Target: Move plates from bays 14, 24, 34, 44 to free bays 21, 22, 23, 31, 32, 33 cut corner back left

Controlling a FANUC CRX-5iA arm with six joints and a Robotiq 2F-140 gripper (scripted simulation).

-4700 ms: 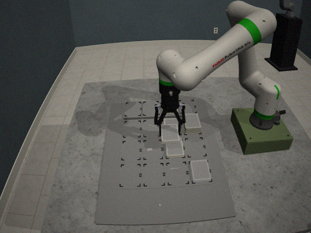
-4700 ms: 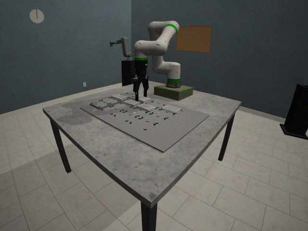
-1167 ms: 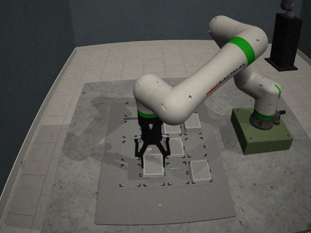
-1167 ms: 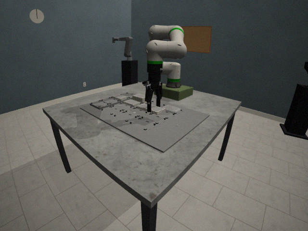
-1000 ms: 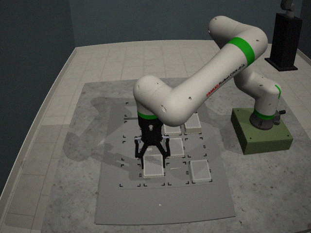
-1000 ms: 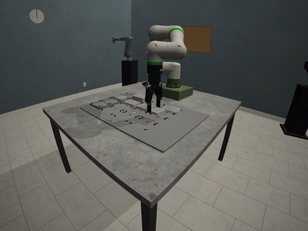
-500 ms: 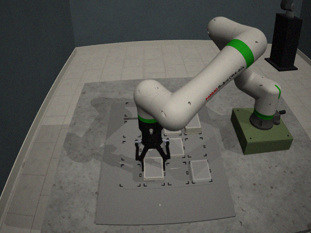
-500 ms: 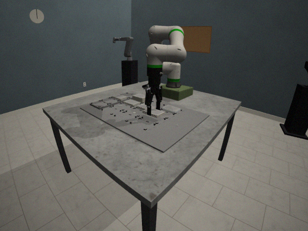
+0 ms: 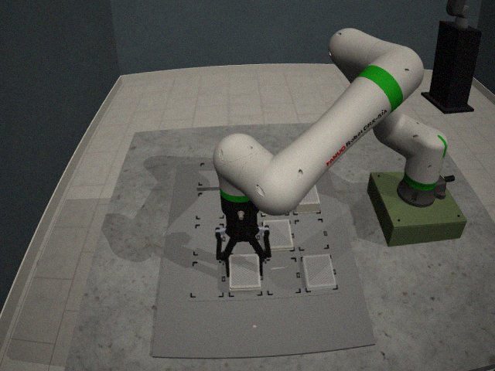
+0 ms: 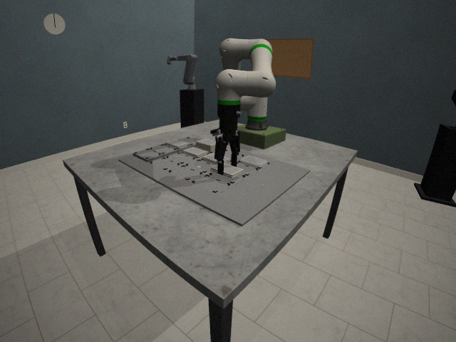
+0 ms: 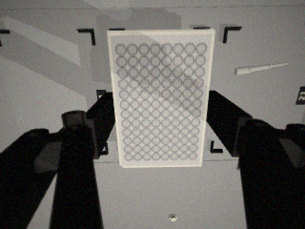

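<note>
Seen from the top, a grey speckled table (image 9: 120, 311) carries a flat grey deck mat (image 9: 255, 327) marked with black corner pieces, and the white arm with green bands (image 9: 319, 139) reaches over it from its green base block (image 9: 419, 227). The black two-finger gripper (image 9: 244, 261) is clenched on a white sealed well plate (image 9: 244, 272) near the mat's near edge; another sealed plate (image 9: 319, 271) lies to its right. In the exterior view the held plate (image 10: 231, 170) is low over the mat. The wrist view shows its wells (image 11: 159, 100) between dark fingers, framed by corner marks.
</note>
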